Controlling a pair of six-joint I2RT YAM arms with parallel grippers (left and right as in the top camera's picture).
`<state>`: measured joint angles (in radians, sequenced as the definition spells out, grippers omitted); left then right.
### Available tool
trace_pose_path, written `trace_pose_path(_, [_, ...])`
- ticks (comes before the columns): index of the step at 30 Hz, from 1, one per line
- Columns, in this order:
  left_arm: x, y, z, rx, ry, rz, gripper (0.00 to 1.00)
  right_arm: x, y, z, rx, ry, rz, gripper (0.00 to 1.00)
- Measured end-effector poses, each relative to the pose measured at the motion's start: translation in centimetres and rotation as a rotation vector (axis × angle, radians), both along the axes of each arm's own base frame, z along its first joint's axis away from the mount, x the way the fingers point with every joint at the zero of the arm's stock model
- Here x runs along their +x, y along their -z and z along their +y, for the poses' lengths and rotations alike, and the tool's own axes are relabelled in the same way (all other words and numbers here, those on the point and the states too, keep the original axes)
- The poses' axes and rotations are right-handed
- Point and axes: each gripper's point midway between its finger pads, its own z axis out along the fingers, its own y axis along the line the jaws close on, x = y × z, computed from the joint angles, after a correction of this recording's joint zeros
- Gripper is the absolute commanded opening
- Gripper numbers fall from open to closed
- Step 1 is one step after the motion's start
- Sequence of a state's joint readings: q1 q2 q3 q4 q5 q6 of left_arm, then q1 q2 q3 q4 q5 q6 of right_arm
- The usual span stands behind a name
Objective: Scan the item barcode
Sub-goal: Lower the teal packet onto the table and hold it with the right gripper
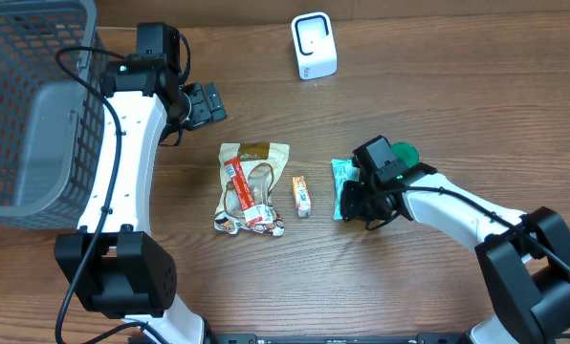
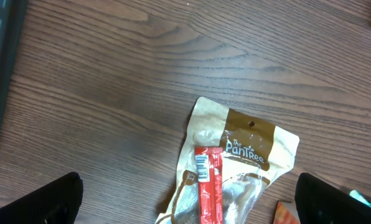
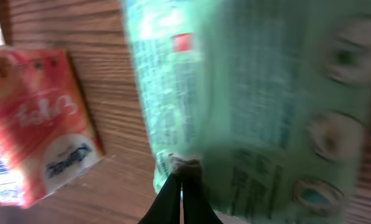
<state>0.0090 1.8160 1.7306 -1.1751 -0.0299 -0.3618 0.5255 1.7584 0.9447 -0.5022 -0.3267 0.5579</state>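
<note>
Right claw [image 1: 354, 199] is pinched fully closed on the lower edge of the green packet [image 1: 342, 186], centre-right of the overhead frame. The wrist view shows both fingers meeting on the thin film seam. The packet fills most of that frame and is blurred (probably raised off the surface [image 1: 457, 105], can't confirm). An edge grip makes sense: it's a flat pouch with no other way in, and the printed faces stay uncovered for the reader.

Scanner [image 1: 314, 46] stands top centre, well apart from the packet. My read: pick in hand, carry and present not yet done.

Left claw [image 1: 207, 103] is spread wide and holds nothing. It hangs upper left beside the basket [image 1: 27, 115], camera looking down on the beige snack bag [image 1: 252, 186] with the red bar [image 1: 237, 182] lying on it.

Orange pack [image 1: 302, 194] lies just left of the packet, a possible snag on lift. Can't tell which face of the packet carries the barcode.
</note>
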Motion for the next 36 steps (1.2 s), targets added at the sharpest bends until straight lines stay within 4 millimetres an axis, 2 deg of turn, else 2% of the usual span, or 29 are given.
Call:
trace_pose_path(5, [0.0, 0.0, 0.0, 0.000, 0.000, 0.000, 1.00, 0.9, -2.0, 0.9, 0.012, -0.034, -0.007, 0.04])
trace_pose_path(8, [0.0, 0.0, 0.0, 0.000, 0.000, 0.000, 1.00, 2.4, -4.1, 1.0, -0.016, -0.047, -0.050, 0.05])
trace_pose_path(12, [0.0, 0.0, 0.0, 0.000, 0.000, 0.000, 1.00, 3.9, -5.6, 0.7, -0.056, -0.053, -0.116, 0.06])
trace_pose_path(20, [0.0, 0.0, 0.0, 0.000, 0.000, 0.000, 1.00, 3.5, -4.8, -0.1, -0.113, -0.066, -0.122, 0.07])
trace_pose_path(28, [0.0, 0.0, 0.0, 0.000, 0.000, 0.000, 1.00, 3.2, -2.3, 0.1, -0.095, -0.063, -0.167, 0.10])
trace_pose_path(33, [0.0, 0.0, 0.0, 0.000, 0.000, 0.000, 1.00, 1.9, -0.6, 0.0, -0.097, -0.048, -0.141, 0.11])
trace_pose_path(36, [0.0, 0.0, 0.0, 0.000, 0.000, 0.000, 1.00, 1.6, -0.2, -0.2, -0.100, -0.039, -0.128, 0.11])
